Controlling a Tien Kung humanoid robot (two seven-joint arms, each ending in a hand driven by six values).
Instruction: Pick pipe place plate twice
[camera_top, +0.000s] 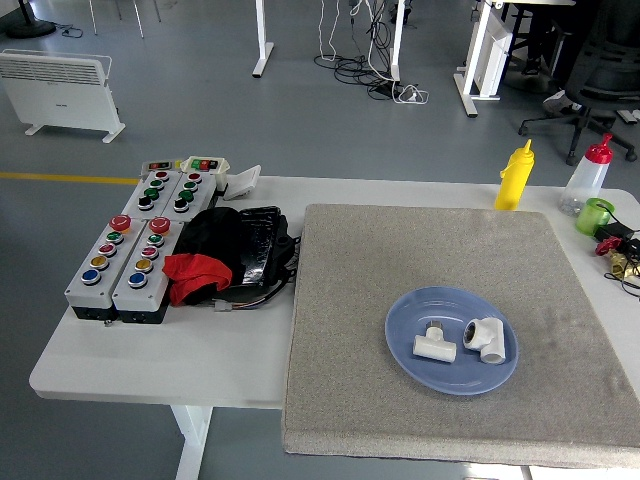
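Observation:
A blue plate (405, 310) lies on the grey mat (380, 260) right of the table's middle. Two white T-shaped pipe fittings lie on the plate, apart from each other: one (435, 345) at the left and one (487, 339) at the right. Neither of my hands is in view.
Four grey button boxes (130, 255) sit at the table's left, with black and red cloth and cables (225, 255) beside them. A yellow squeeze bottle (515, 176), a clear bottle with a red cap (586, 176) and a green cup (596, 215) stand at the back right.

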